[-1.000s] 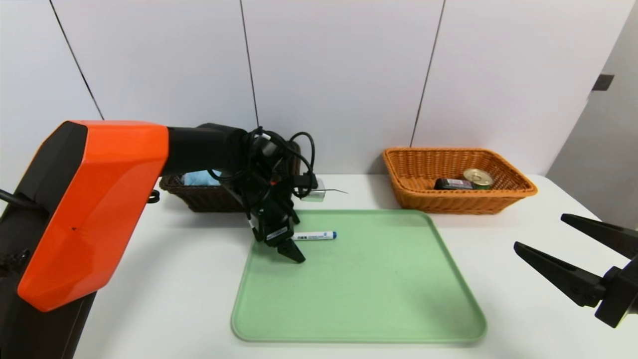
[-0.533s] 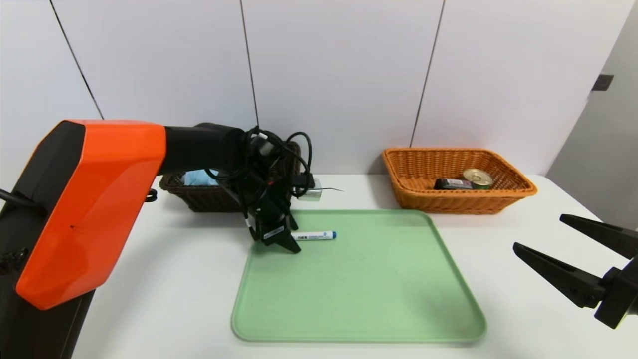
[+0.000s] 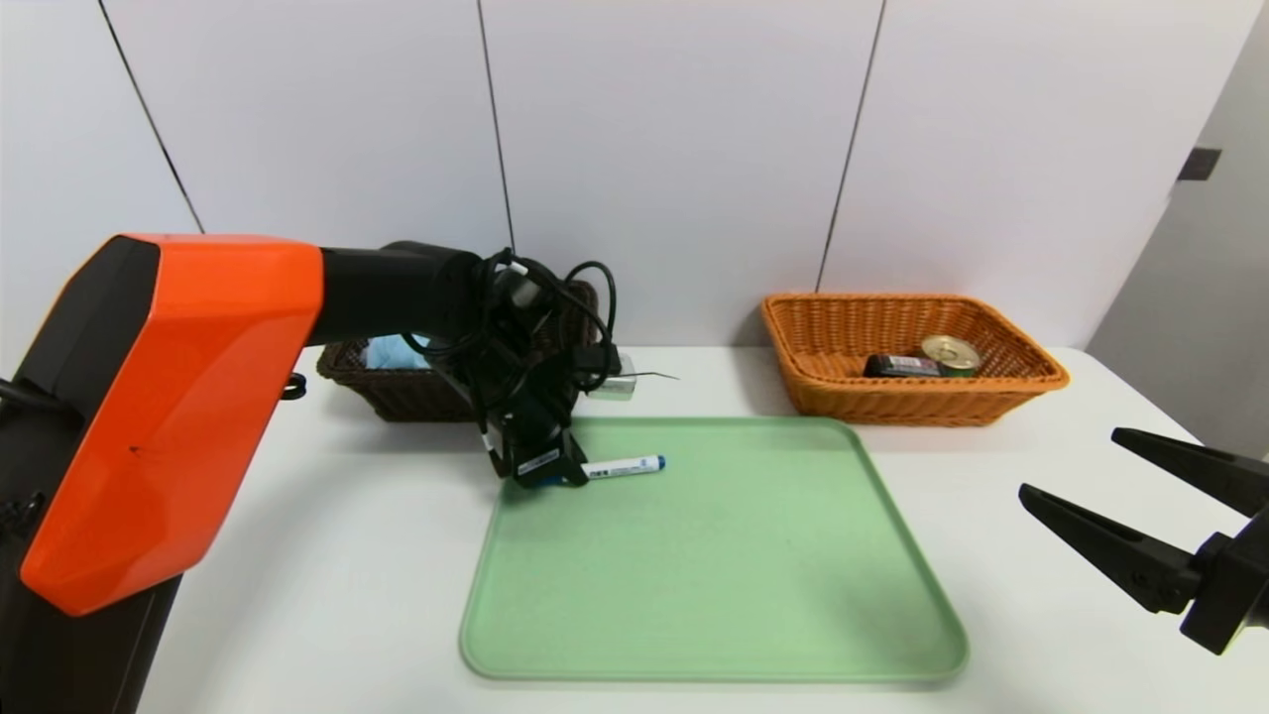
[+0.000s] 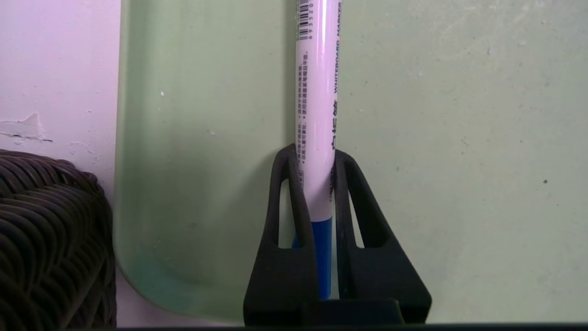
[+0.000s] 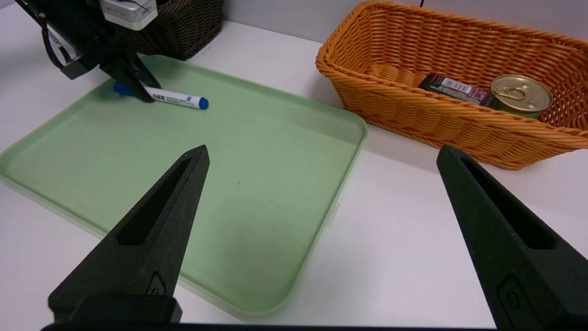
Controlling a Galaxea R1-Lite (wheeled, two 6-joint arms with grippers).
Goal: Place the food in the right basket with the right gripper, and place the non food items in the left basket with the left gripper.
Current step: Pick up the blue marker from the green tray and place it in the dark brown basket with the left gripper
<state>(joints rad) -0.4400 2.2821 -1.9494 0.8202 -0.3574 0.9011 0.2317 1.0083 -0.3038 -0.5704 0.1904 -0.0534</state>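
The marker (image 4: pixel 317 115), the last item on the green tray (image 3: pixel 714 585), is clamped by the left gripper (image 4: pixel 317 184) but not yet lifted toward the dark basket (image 3: pixel 397 392). The tin (image 3: pixel 951 353) and black container (image 3: pixel 900 366) are already lodged in the orange basket (image 3: pixel 823 382); the right gripper (image 3: pixel 1140 506) is parked wide open and empty.

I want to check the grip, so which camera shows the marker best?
The left wrist view: the marker fills it, left gripper jaws shut on its barrel. Head and right wrist views show it small on the tray.

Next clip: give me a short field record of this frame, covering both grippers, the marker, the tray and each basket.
left gripper: shut on marker, at tray's far-left corner
marker: lying on tray
right gripper: open, parked off tray's right side
tray: green, holds only the marker
left basket: dark brown, light-blue item inside
right basket: orange, holds tin and black box
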